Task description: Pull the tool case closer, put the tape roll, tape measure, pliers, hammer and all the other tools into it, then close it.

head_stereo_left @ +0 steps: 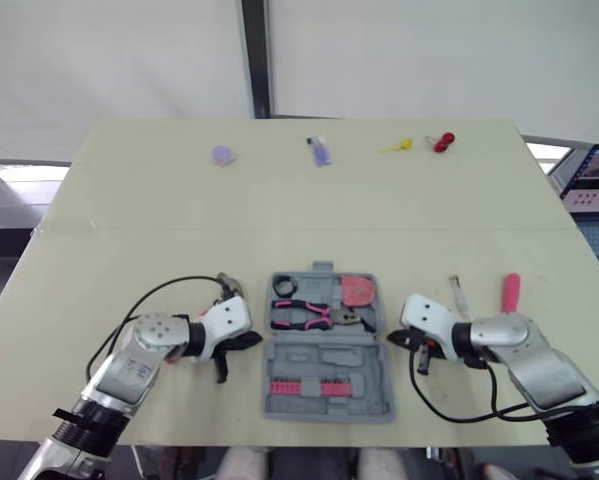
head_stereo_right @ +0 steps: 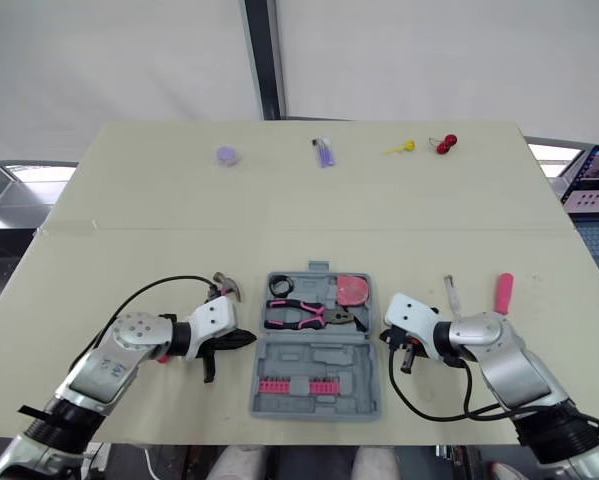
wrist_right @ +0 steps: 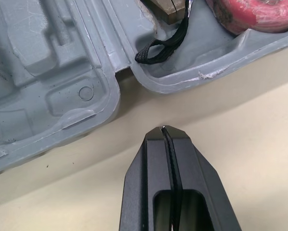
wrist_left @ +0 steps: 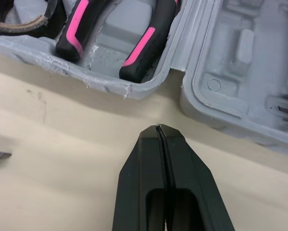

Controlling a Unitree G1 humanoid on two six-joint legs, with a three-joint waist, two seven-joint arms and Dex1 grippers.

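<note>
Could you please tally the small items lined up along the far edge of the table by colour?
Purple: 2 (round piece, oblong piece)
Yellow: 1 (yellow item)
Red: 1 (red item)
Total: 4

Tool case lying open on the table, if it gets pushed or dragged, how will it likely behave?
The tool case lies open and flat, so it would probably slide rather than tip. Its thin moulded plastic may flex, and the halves could fold at the hinge under an uneven push. The pliers sit in a recess, so likely stay put.
</note>
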